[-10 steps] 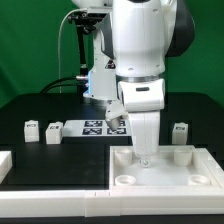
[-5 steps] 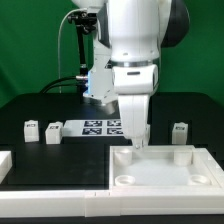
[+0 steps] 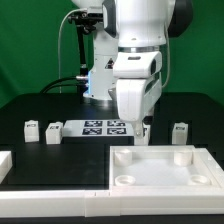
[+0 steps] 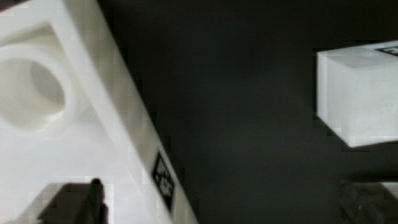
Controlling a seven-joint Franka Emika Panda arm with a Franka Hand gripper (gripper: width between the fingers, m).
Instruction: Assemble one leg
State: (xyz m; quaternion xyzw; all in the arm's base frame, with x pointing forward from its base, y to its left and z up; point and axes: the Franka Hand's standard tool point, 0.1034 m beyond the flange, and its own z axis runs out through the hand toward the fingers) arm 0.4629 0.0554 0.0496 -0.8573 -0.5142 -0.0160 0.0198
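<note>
— Gripper (image 3: 140,127) placement in the exterior view: why there?
— It hangs low over the dark table (image 3: 70,155), just behind the far edge of the white panel (image 3: 165,172) and beside the marker board (image 3: 98,127). I judge it is clear of the panel so that it can go for a loose part. One leg (image 3: 180,131) stands upright toward the table's edge on the exterior view's right, near the panel's far corner. A second leg (image 3: 53,132) and a third leg (image 3: 31,128) stand toward the opposite edge. None touches the gripper.
— Is it holding anything?
— This view doesn't settle it (the wrist housing hides most of the fingers).
— And the wrist view?
— The fingers (image 4: 71,203) stand wide apart with the panel's edge and bare table between them, so the jaws are parted and empty. A corner socket (image 4: 27,80) of the panel lies to one side and a white block (image 4: 365,95) to the other. That block is a leg.
— What differs from a second ago?
— Then the gripper was down on the panel by a far socket, and half a second ago it was lifting. Now it is higher and back past the panel's edge. The three legs stand where they stood.
</note>
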